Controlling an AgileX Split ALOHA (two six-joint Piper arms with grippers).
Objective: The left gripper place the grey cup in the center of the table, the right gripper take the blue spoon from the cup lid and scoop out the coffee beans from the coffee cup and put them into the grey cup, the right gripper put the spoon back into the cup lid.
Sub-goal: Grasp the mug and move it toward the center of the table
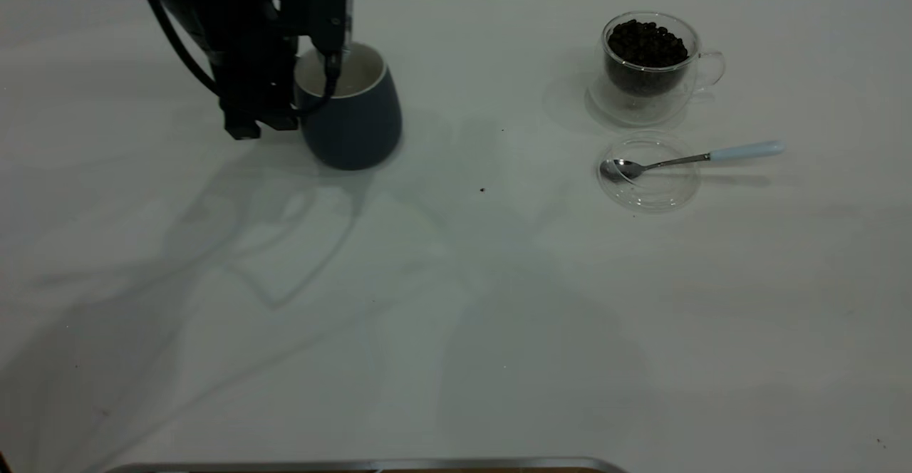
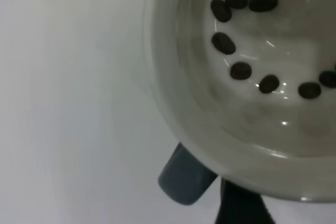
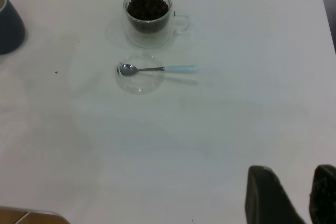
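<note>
While left gripper (image 1: 335,60) fingers pinch grey cup (image 1: 353,113) rim near worktop (image 1: 456,316) far-left corner: risks tipping, spilling beans (image 2: 240,71). Right gripper (image 3: 294,195) fingers parted, idle.

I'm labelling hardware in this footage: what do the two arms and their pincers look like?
The left arm is matte black and blocky, with a black cable looping along it; its pincer has dark fingers. Of the right pincer only two dark, rounded fingertips show in its wrist view. No markings are visible.

grey cup (image 1: 353,113) at the surface's (image 1: 456,316) far left; coffee cup (image 1: 652,60) far right, cup lid (image 1: 648,174) before it, spoon (image 1: 684,159) on the lid.
</note>
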